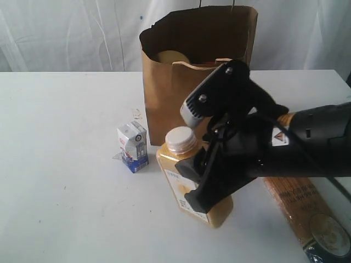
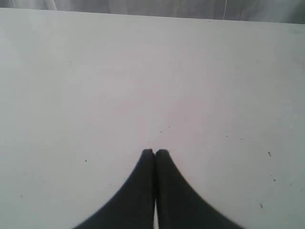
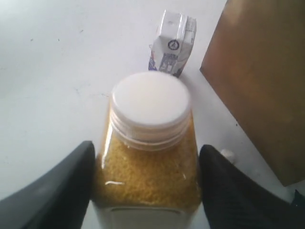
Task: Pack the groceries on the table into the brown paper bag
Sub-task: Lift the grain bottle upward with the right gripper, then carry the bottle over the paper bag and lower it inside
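The yellow white-capped bottle (image 1: 171, 164) (image 3: 147, 167) is held tilted, in front of the brown paper bag (image 1: 170, 93) (image 3: 257, 81). My right gripper (image 1: 200, 192) (image 3: 147, 145) is shut on its body, one black finger pressed against each side. The small white-blue carton (image 1: 132, 147) (image 3: 172, 45) stands just left of the bottle. A long spaghetti packet (image 1: 299, 203) lies at the right, partly under my right arm. A pale yellow lid (image 1: 170, 56) shows inside the bag. My left gripper (image 2: 155, 151) is shut over bare tabletop (image 2: 143, 71), holding nothing.
The bag stands upright and open-topped at the back middle, with a white curtain (image 1: 66, 33) behind the table. Small white crumbs (image 1: 137, 113) lie by the bag's left foot. My right arm (image 1: 307, 142) reaches in from the right edge.
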Tool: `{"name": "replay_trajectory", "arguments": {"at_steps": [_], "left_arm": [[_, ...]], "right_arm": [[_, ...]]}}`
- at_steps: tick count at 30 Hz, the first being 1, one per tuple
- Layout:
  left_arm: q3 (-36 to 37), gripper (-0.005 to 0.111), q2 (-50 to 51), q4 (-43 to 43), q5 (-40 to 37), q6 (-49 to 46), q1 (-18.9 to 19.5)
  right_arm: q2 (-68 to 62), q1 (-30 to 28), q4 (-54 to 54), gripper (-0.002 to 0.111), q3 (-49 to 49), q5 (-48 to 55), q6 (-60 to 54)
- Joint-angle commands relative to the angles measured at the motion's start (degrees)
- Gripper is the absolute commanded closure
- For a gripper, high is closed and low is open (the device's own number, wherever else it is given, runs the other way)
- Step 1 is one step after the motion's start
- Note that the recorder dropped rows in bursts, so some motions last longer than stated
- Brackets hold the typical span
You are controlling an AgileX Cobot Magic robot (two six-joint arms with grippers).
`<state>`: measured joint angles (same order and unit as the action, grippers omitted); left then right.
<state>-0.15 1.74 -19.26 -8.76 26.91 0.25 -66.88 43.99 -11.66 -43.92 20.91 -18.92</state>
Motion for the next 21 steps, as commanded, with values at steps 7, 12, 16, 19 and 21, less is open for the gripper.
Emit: {"name": "replay_trajectory", "arguments": {"at_steps": [7,12,16,19,21], "left_arm": [[0.2,0.107,-0.3,-0.1,0.3,0.1,-0.3],[0.2,0.107,-0.3,-0.1,0.3,0.1,-0.3],[0.2,0.107,-0.3,-0.1,0.3,0.1,-0.3],[0.2,0.107,-0.3,-0.1,0.3,0.1,-0.3],[0.2,0.107,-0.3,-0.1,0.3,0.1,-0.3]], "right_arm": [[18.4,0.2,-1.6,0.085,-3.0,3.3,4.4],[22.3,0.2,-1.1,0.085,-11.5,-2.7,11.3],[18.6,-0.7,-0.1,0.085,-18.3,-8.5,11.8],[13.1,-2.5,-0.1,0.085,-23.4,-13.6,11.8],[9.0,-4.0,-0.1,0.085,-25.8,-18.1,10.5]]}}
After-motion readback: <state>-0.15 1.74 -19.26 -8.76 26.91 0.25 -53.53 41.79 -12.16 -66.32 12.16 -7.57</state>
